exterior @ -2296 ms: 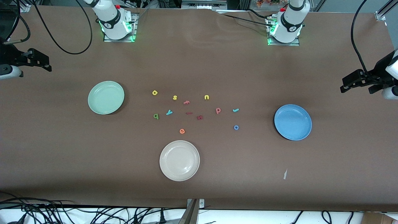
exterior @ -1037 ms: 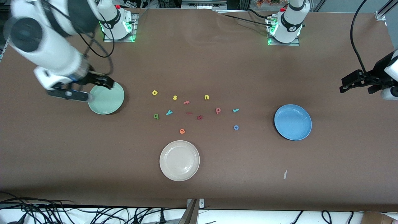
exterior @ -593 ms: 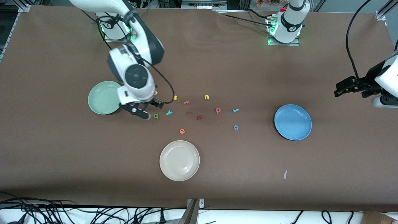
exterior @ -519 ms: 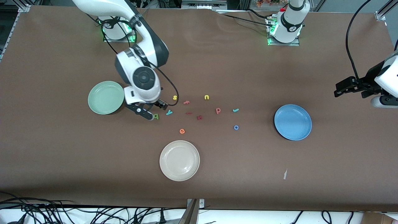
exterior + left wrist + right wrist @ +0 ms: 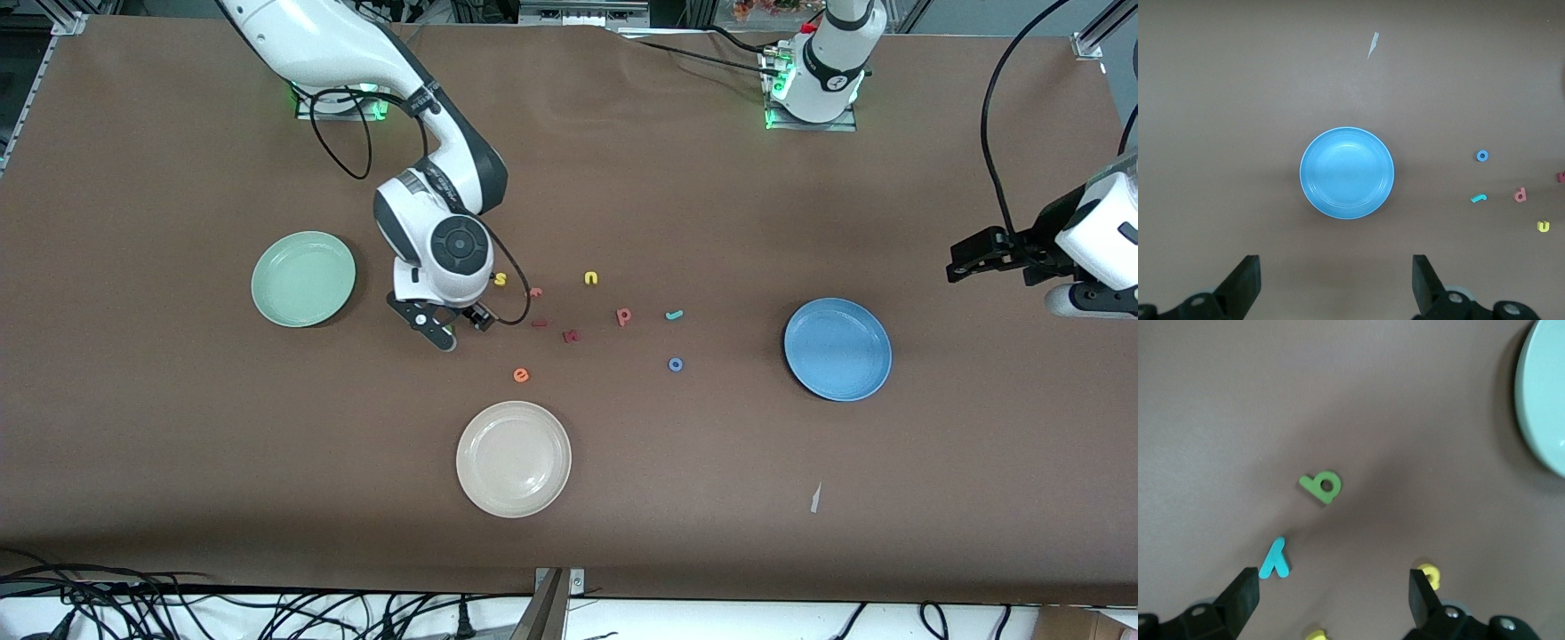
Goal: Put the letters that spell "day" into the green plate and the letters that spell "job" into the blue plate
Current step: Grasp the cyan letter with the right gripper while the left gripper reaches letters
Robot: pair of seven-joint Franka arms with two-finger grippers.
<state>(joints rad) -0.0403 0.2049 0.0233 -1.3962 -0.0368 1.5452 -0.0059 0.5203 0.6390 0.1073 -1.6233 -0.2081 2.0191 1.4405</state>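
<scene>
So we've got the right gripper (image 5: pixel 458 331) hanging over the cluster of foam letters near the green plate (image 5: pixel 303 278), jaws spread wide with nothing between them. In its wrist view the green b (image 5: pixel 1321 486) sits flat on the brown table (image 5: pixel 178 427), with the teal y (image 5: pixel 1275 559) just beside it and the yellow a (image 5: pixel 1429 575) close to one fingertip; the yellow s (image 5: pixel 1314 634) peeks in at the edge too. None of these 3 are in the green plate, which sits toward the right arm's end of the table. The left gripper (image 5: pixel 996 258) waits in the air over the left arm's end of the table, also released and holding nothing. Its wrist view shows the blue plate (image 5: pixel 1347 173) with the blue o (image 5: pixel 1482 155), the teal j (image 5: pixel 1479 197) and the salmon-pink d (image 5: pixel 1519 195) lying on the table well apart from it, plus the yellow u (image 5: pixel 1543 226). There's also an orange e (image 5: pixel 521 375) just farther from the front camera than the cream-white plate (image 5: pixel 513 459), 3 dark red letters (image 5: pixel 571 336) in the middle, and a little white scrap (image 5: pixel 814 498). Apart from the letters themselves, we can't read any writing or labels.
</scene>
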